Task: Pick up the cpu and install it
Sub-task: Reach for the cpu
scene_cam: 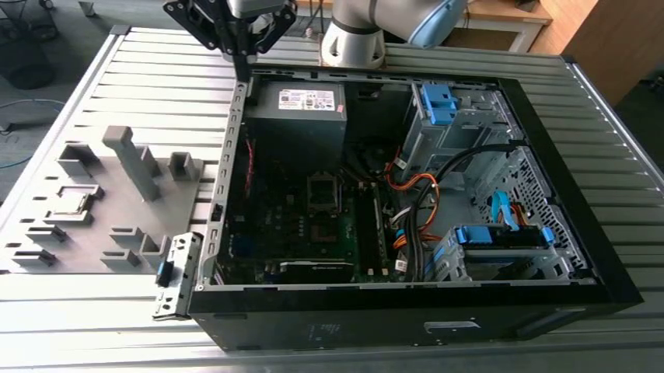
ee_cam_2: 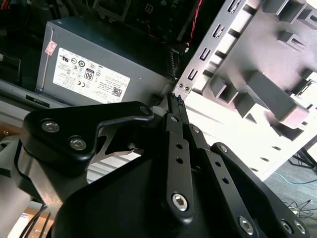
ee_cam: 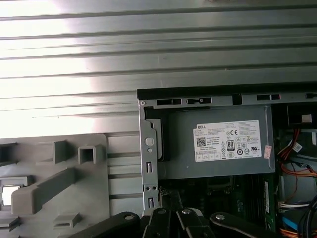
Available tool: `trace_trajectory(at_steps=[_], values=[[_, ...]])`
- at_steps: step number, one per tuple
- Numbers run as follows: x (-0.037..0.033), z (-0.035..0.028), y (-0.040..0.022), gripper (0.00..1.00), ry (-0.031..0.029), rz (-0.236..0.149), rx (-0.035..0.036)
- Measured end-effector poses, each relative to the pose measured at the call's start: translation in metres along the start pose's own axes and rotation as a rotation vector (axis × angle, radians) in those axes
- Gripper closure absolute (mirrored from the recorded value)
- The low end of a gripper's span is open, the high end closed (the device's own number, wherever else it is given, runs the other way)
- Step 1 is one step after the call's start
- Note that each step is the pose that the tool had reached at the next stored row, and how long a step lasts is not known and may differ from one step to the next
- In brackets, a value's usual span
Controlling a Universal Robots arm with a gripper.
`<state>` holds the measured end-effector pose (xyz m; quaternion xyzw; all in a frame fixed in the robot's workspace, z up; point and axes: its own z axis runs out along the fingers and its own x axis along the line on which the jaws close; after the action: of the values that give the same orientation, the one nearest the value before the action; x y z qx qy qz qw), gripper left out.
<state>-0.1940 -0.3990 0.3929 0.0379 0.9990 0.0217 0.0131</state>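
The cpu (scene_cam: 76, 203) is a small flat square lying in a square recess of the grey fixture plate (scene_cam: 104, 264), on the exterior view's left, beside the open computer case (scene_cam: 581, 256). My gripper (scene_cam: 245, 73) hangs above the case's back left corner, close to the power supply (scene_cam: 298, 116) and far from the cpu. In the second wrist view the gripper (ee_cam_2: 174, 99) has its thin black fingers pressed together with nothing between them. The motherboard's socket (scene_cam: 323, 194) sits in the middle of the case floor.
Tall grey blocks (scene_cam: 133, 159) stand on the fixture plate. Inside the case are orange and black cables (scene_cam: 415, 194), blue drive brackets (scene_cam: 438, 105) and a green memory stick (scene_cam: 375, 225). Everything rests on a ribbed metal table (scene_cam: 135, 70).
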Motion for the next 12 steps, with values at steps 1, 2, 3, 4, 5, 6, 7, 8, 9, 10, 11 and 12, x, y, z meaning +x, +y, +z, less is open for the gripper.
trace_trajectory(at_steps=[1,2,3,4,5,6,7,8,9,10,11,12], values=[[0.0014,0.0001,-0.0001,0.89,0.0000,0.000,0.0000],[0.0029,0.0001,-0.0002,0.89,0.0000,0.000,0.0000],[0.0043,0.0001,-0.0003,0.89,0.0000,0.000,0.0000],[0.0058,0.0001,-0.0004,0.89,0.0000,0.000,0.0000],[0.0074,0.0002,-0.0006,0.89,0.0000,0.000,0.0000],[0.0092,0.0002,-0.0007,0.89,0.0001,0.000,0.0000],[0.0109,0.0002,-0.0008,0.89,0.0001,0.000,0.0001],[0.0126,0.0002,-0.0010,0.89,0.0000,0.000,0.0000],[0.0144,0.0003,-0.0011,0.89,0.0000,0.000,0.0000],[0.0161,0.0003,-0.0012,0.89,0.0000,0.000,0.0000],[0.0178,0.0003,-0.0014,0.89,0.0000,0.000,0.0000],[0.0196,0.0004,-0.0015,0.89,0.0000,0.000,0.0000]])
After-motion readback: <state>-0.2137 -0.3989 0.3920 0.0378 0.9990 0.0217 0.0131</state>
